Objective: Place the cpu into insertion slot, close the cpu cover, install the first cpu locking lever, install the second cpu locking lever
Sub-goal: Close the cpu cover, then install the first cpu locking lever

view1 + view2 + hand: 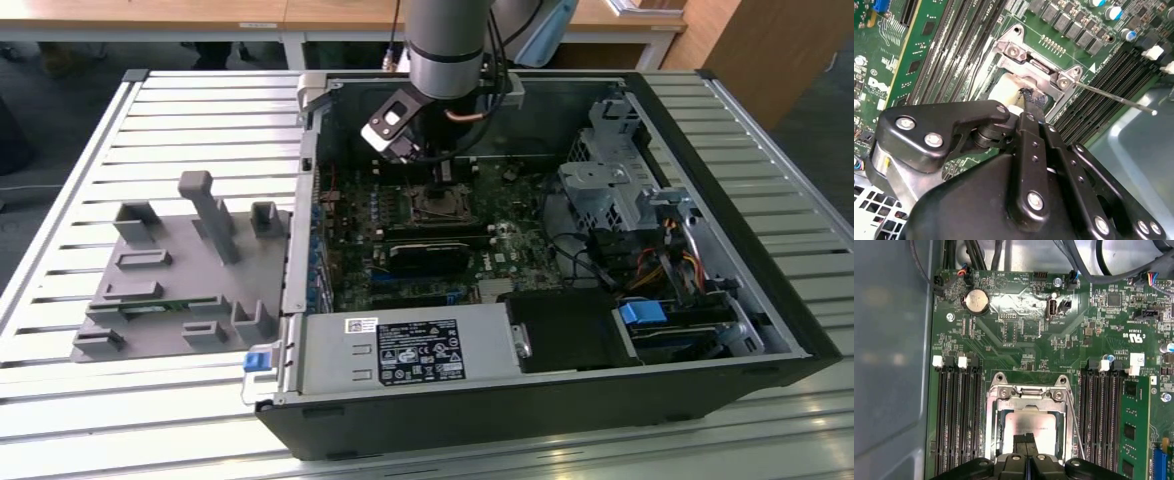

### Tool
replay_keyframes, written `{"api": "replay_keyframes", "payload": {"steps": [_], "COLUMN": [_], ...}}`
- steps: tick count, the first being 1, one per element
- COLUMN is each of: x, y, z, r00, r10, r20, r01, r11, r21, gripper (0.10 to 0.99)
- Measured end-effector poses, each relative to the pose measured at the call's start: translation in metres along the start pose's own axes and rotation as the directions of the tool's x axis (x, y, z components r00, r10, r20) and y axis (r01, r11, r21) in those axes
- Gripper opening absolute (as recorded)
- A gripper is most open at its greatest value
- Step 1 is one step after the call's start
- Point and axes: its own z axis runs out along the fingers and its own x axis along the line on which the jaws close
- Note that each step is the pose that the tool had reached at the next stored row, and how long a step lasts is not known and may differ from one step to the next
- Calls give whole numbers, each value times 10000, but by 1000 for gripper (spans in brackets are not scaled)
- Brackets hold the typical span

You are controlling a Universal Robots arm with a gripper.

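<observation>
Hand (1027,439) closed w/ tips on cpu (1040,424) in insertion slot (993,430).

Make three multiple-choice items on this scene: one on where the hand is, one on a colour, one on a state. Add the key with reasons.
1. Where is the hand?
A. at the insertion slot
B. over the grey tray
C. over the power supply

2. What colour is the circuit board?
A. blue
B. green
C. red

3. How do the hand's fingers stand?
A. spread wide
B. shut together
C. clamped round a cable

Key:
1 A: in both wrist views its tip is at the silvery cpu, which lies in the slot.
2 B: the board is green around the slot in the first wrist view.
3 B: in the first wrist view the two fingers meet, with a thin line between them.
</observation>
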Motion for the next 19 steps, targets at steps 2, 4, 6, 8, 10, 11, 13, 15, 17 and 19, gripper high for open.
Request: {"api": "replay_keyframes", "payload": {"steps": [2, 4, 6, 8, 10, 11, 13, 15, 17, 19], "x": [0, -1, -1, -1, -1, -1, -2, -2, -1, -1], "y": [21, 40, 55, 63, 79, 88, 96, 96, 97, 97], "z": [0, 1, 1, 1, 2, 2, 2, 2, 2, -5], "r00": [10000, 10000, 10000, 10000, 10000, 10000, 10000, 10000, 10000, 10000], "r10": [0, -1, -1, -1, 0, 0, 0, 1, 0, 0], "r20": [2, 0, 0, 2, 1, 1, 0, 1, 1, 3], "r01": [0, 1, 1, 1, 0, 0, 0, -1, 0, 0], "r11": [10000, 10000, 10000, 10000, 10000, 10000, 10000, 10000, 10000, 10000], "r21": [1, 0, 0, 0, 0, 1, 3, 3, 4, 5], "gripper": [106, 106, 106, 106, 106, 106, 106, 106, 106, 106]}}
